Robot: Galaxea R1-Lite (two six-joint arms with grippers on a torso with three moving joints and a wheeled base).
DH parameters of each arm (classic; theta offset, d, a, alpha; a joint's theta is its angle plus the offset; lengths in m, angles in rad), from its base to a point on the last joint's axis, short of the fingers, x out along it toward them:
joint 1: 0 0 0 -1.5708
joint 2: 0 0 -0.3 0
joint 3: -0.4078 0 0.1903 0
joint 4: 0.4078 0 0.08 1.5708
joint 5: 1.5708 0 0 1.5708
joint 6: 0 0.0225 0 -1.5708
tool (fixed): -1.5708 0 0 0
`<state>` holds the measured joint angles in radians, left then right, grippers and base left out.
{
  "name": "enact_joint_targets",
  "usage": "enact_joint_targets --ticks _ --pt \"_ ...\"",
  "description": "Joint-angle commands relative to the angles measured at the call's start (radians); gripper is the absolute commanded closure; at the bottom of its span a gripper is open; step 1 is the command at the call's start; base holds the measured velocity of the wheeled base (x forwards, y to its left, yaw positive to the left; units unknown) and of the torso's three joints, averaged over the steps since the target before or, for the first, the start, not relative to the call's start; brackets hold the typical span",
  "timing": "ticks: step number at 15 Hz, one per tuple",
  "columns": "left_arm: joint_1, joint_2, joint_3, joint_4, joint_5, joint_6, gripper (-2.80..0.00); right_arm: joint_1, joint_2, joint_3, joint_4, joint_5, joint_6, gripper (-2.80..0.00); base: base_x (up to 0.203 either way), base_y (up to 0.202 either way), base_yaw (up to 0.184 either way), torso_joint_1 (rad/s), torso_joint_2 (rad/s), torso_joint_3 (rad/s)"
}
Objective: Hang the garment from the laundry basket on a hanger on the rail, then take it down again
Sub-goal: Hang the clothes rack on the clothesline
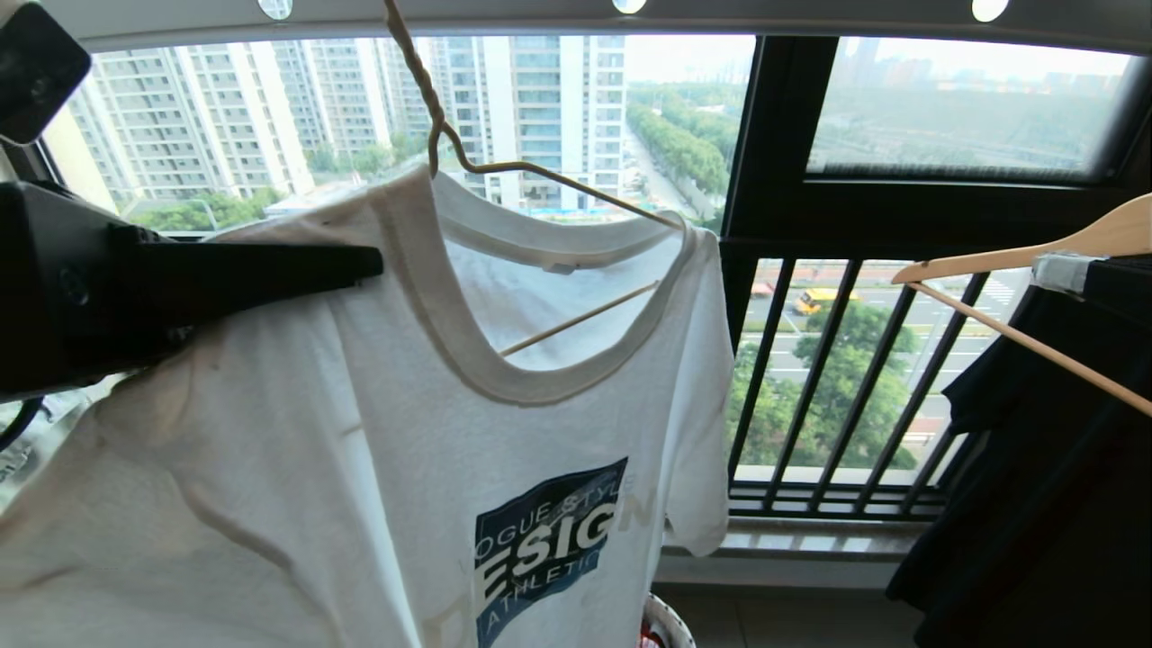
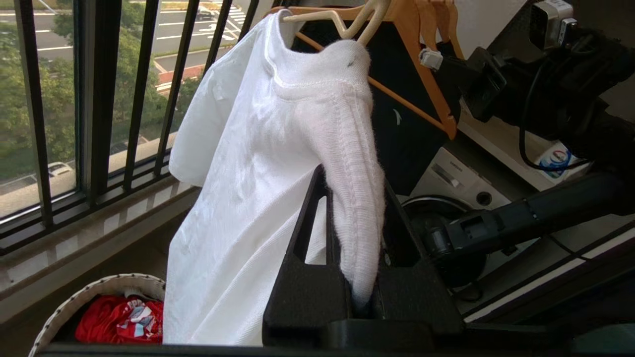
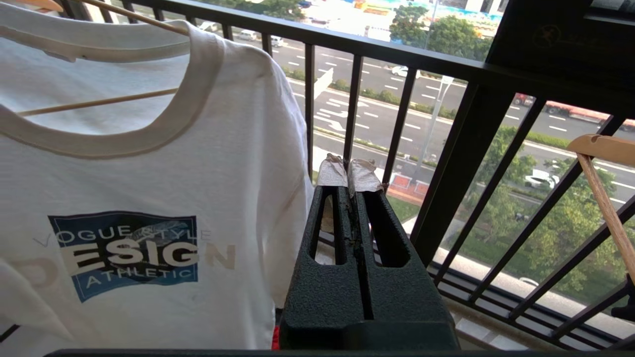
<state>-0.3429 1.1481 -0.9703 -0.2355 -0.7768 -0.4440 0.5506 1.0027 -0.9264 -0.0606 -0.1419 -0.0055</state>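
I am pinching the shoulder seam of the garment [image 2: 278,148] in my left hand [image 2: 354,238], fingers clamped together on a bunched fold, because that grip lets me work this side along the hanger [image 1: 540,171] just above. My right hand [image 3: 349,176] is waiting beside the shirt, fingers pressed together, empty.
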Motion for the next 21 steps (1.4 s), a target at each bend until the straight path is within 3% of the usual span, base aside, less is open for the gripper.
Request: enact_joint_targets --ticks 1,3,9,15,18,21 --pt "-0.066 0.051 -0.019 -0.002 0.092 -0.001 0.0 0.0 0.004 0.001 -0.001 -0.001 -0.001 0.0 0.0 0.0 0.0 0.0 0.0 0.0" --pt "-0.095 0.071 -0.031 -0.004 0.149 0.003 0.0 0.0 0.004 0.003 -0.001 -0.001 0.0 0.0 0.0 0.0 0.0 0.0 0.0 0.0" --pt "-0.146 0.119 -0.083 -0.004 0.168 0.036 0.0 0.0 0.019 0.009 -0.001 0.001 -0.001 0.0 0.0 0.0 0.0 0.0 0.0 0.0" --pt "-0.193 0.159 -0.088 -0.006 0.345 0.111 0.0 0.0 0.031 0.014 -0.001 0.001 -0.001 0.0 0.0 0.0 0.0 0.0 0.0 0.0" --pt "-0.226 0.164 -0.093 -0.007 0.361 0.165 0.0 0.0 0.033 0.017 -0.001 0.002 -0.001 0.0 0.0 0.0 0.0 0.0 0.0 0.0" --pt "-0.259 0.155 -0.093 -0.007 0.372 0.171 0.0 0.0 0.033 0.017 -0.001 0.002 -0.001 0.0 0.0 0.0 0.0 0.0 0.0 0.0"
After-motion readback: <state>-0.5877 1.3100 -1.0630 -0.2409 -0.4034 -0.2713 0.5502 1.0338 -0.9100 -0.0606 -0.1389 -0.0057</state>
